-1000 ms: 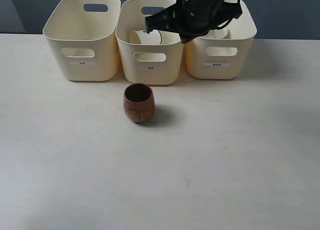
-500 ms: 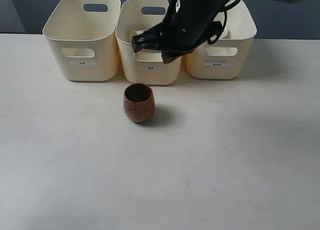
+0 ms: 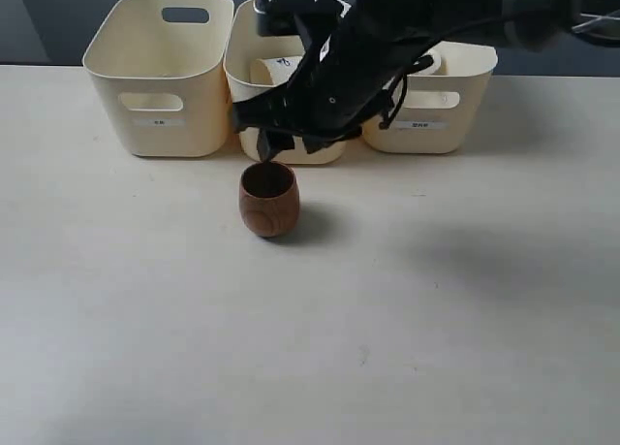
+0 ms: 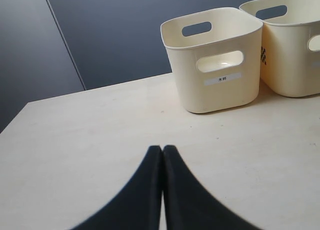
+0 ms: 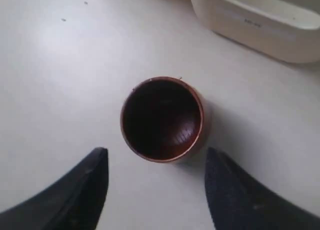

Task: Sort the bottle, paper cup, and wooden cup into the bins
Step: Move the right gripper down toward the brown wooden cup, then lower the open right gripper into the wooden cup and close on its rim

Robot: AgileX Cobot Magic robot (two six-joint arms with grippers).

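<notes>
Counter [image 3: 465, 319]: it is carrying everything, pale and bare apart from the tubs and one cup.
Bins [image 3: 161, 72]: three cream tubs are standing in a row behind the right arm's fingers; the label on the tub in the left wrist view [image 4: 215, 59] is too small for me to read with confidence.
Right arm: it is reaching across from the right side, hanging low in front of the middle bin [image 3: 291, 96], its fingers [image 3: 260, 135] just above the one cup outside the bins.
Right fingers: they are spread wide apart [image 5: 156, 182] and holding nothing, with the cup's mouth lying between and just ahead of the two tips.
Left fingers: they are pressed together [image 4: 162, 155], empty, pointing at bare counter well short of the nearest bin.
Wooden cup [image 3: 268, 199]: it is standing upright on the counter, out of any bin, right under the open right fingers and not touched by them [image 5: 162, 120].
Paper cup [image 3: 281, 72]: it is lying inside the middle bin, behind the right arm.
Bottle: something pale is showing in the right-hand bin, but the arm is covering most of it, so I cannot say.
Progress: I am judging one sorted for sure, the bottle probably, and the wooden cup left to grasp and carry.
</notes>
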